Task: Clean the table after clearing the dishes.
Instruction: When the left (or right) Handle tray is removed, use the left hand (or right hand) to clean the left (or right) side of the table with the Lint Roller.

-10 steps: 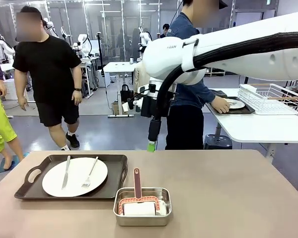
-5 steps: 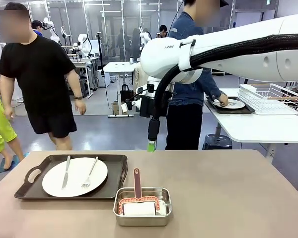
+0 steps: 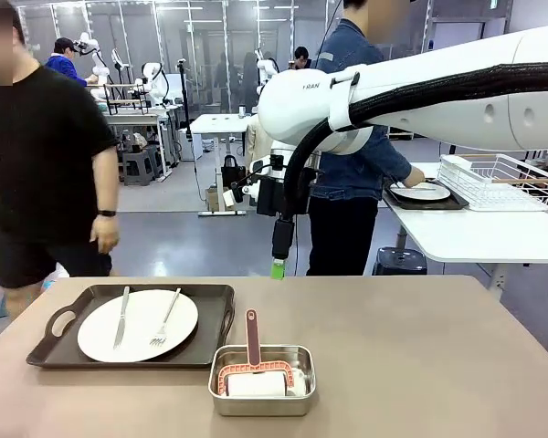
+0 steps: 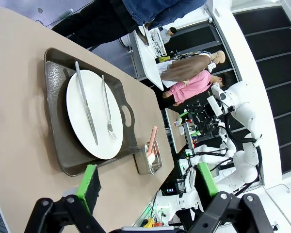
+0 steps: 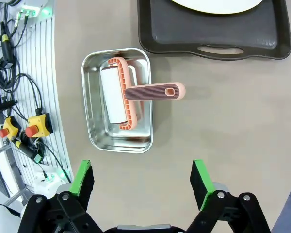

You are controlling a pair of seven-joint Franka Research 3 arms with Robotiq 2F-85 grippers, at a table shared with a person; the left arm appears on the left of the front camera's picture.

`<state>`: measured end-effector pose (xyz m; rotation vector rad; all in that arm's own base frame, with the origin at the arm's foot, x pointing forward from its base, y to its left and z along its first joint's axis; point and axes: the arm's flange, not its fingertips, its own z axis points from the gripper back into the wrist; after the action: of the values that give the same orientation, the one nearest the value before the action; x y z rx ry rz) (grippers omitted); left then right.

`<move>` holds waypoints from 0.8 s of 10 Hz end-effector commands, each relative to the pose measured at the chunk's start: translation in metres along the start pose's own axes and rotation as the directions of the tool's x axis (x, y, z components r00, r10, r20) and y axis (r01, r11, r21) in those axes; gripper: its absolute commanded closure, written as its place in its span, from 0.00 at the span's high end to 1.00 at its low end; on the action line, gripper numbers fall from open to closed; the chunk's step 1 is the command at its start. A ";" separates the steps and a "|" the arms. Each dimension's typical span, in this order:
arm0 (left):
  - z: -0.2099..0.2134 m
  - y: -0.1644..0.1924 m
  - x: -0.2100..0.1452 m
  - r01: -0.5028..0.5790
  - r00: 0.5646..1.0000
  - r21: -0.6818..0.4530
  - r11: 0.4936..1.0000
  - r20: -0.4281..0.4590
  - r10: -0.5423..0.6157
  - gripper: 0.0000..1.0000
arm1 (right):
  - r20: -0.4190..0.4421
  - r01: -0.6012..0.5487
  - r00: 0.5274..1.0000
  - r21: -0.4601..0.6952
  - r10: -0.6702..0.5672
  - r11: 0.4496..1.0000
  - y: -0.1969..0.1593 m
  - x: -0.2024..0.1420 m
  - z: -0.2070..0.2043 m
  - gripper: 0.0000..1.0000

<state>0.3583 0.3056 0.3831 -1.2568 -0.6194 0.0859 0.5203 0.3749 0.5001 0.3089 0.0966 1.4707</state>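
On the beige table [image 3: 420, 347], a dark tray [image 3: 217, 310] at the left carries a white plate [image 3: 144, 315] with a knife [image 3: 121, 317] and fork [image 3: 166, 319]. A second plate [image 3: 422, 192] lies on a tray [image 3: 447, 203] on the white side table, under the hand of a person in denim. My right gripper [image 3: 278, 260] hangs above the table's far edge; its wrist view shows it open [image 5: 141, 182] and empty, over bare tabletop. My left gripper [image 4: 148, 187] is open and empty, facing the tray [image 4: 56, 97] and plate [image 4: 99, 109].
A steel pan [image 3: 301, 401] holding a pink-framed roller [image 3: 253, 365] sits at the front middle, also under my right wrist [image 5: 116, 138]. A person in black [image 3: 46, 155] stands by the table's far left corner. A wire rack [image 3: 498, 182] is on the white table.
The person in black has walked closer, up to the table's left end. The person in denim has shifted a hand on the far tray. Both grippers stay open.
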 end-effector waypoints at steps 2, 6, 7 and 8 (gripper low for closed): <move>0.002 0.000 -0.003 0.013 1.000 -0.010 1.000 0.003 -0.013 1.00 | -0.118 -0.124 0.984 0.113 0.137 0.986 -0.029 0.039 -0.002 1.00; 0.002 0.000 -0.003 0.013 1.000 -0.010 1.000 0.003 -0.013 1.00 | -0.196 -0.095 0.969 0.278 0.153 0.956 -0.073 0.078 -0.053 1.00; 0.002 0.000 -0.003 0.013 1.000 -0.010 1.000 0.003 -0.013 1.00 | -0.196 -0.087 0.970 0.285 0.147 0.955 -0.077 0.083 -0.063 1.00; 0.002 0.000 -0.003 0.013 1.000 -0.010 1.000 0.003 -0.013 1.00 | -0.203 -0.082 0.968 0.291 0.146 0.953 -0.080 0.086 -0.075 1.00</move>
<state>0.3584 0.3055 0.3830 -1.2570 -0.6191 0.0858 0.5588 0.4414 0.4013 0.4193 0.4629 1.6172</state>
